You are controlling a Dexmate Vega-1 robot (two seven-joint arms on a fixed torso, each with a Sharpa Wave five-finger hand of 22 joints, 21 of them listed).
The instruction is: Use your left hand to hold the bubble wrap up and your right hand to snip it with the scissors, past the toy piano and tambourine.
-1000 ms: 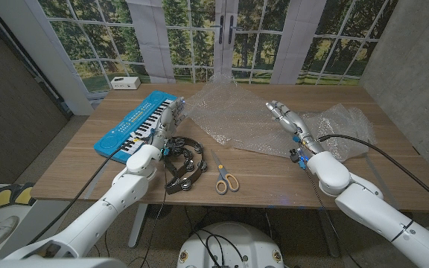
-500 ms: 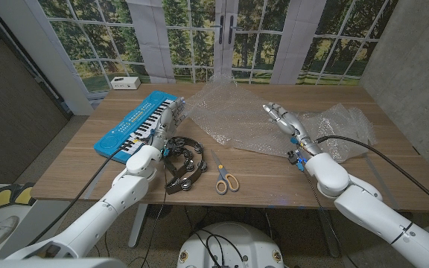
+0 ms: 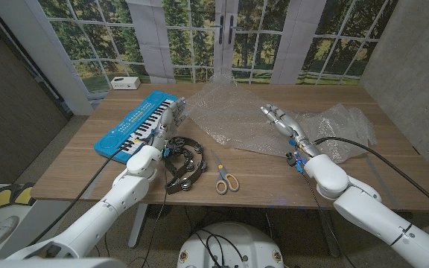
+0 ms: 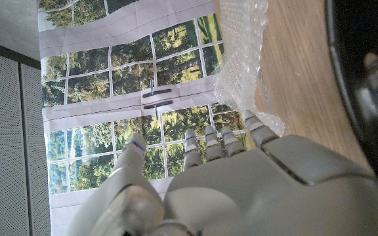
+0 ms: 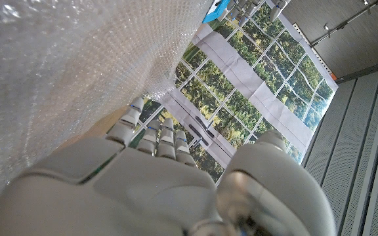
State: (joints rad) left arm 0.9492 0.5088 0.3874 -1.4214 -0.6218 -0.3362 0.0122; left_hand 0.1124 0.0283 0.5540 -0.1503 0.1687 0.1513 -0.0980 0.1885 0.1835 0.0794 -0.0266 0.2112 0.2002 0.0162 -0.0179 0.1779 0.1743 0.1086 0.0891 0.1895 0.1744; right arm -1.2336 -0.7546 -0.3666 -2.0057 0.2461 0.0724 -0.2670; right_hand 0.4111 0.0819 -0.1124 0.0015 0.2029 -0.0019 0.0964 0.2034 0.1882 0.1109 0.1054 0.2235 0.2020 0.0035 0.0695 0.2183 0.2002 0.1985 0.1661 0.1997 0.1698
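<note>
The bubble wrap (image 3: pixel 240 119) lies crumpled across the far middle of the wooden surface (image 3: pixel 274 175), a second clump of it off to the robot's right, so it waits flat and unlifted where either arm can reach an edge. The scissors (image 3: pixel 225 179) rest near the front edge, apart from the wrap and from both hands, handles toward the robot, which suits a pick-up from the near side. The toy piano (image 3: pixel 135 124) and the tambourine (image 3: pixel 183 164) sit on the left, on either side of the left arm; that is probably why the task speaks of working past them.

The left hand (image 3: pixel 168 123) stands just beside the piano's far end, above the tambourine, with its fingers (image 4: pixel 205 144) extended side by side toward the wrap's corner and gripping nothing. The right hand (image 3: pixel 283 119) hovers over the wrap's right part, its fingers (image 5: pixel 156 141) straight, close together and empty. By my reading, neither the lift nor the grasp of the scissors has begun, and the right hand is placed over the sheet rather than near the tool it needs
</note>
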